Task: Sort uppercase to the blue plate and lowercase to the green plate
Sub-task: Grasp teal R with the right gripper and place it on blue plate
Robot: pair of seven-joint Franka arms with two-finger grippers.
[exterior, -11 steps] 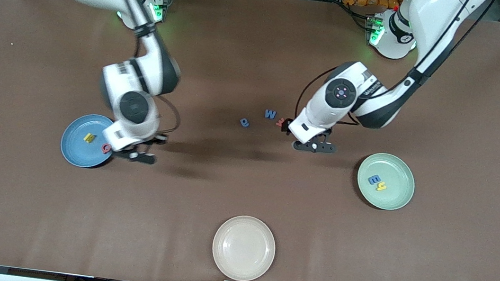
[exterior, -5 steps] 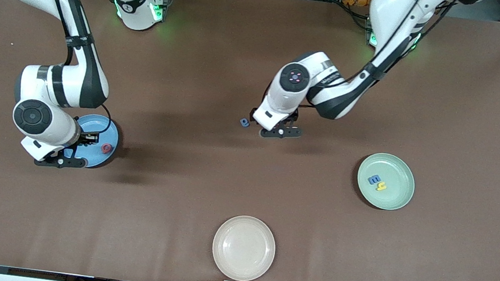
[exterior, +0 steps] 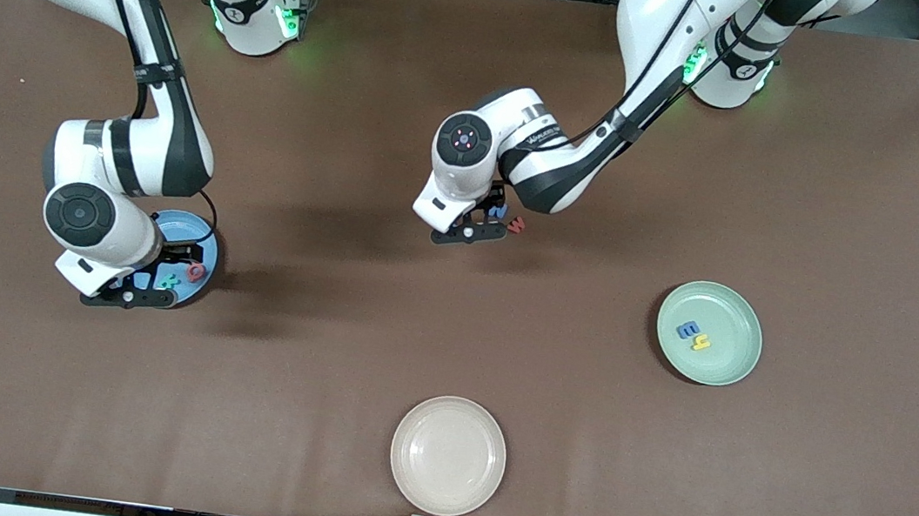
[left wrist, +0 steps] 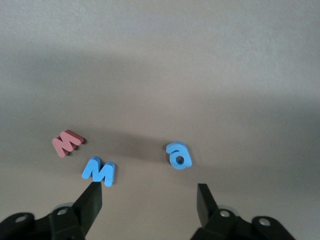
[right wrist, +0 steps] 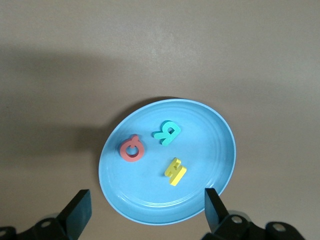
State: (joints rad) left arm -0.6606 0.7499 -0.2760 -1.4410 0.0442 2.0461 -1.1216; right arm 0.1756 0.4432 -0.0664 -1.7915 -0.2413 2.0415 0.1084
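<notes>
Your right hand (right wrist: 145,212) hangs over the blue plate (right wrist: 212,165), which holds the Q (right wrist: 132,148), R (right wrist: 167,132) and H (right wrist: 175,171); your left hand (left wrist: 149,202) hangs over the surface (left wrist: 160,60), just above the W (left wrist: 99,170), small w (left wrist: 66,142) and small letter (left wrist: 178,155).

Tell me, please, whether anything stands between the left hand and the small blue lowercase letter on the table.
Nothing visible does. The left hand hangs open over bare table, with the small blue lowercase letter just ahead of its fingertips. The blue W and red w lie off to one side, apart from it.
</notes>
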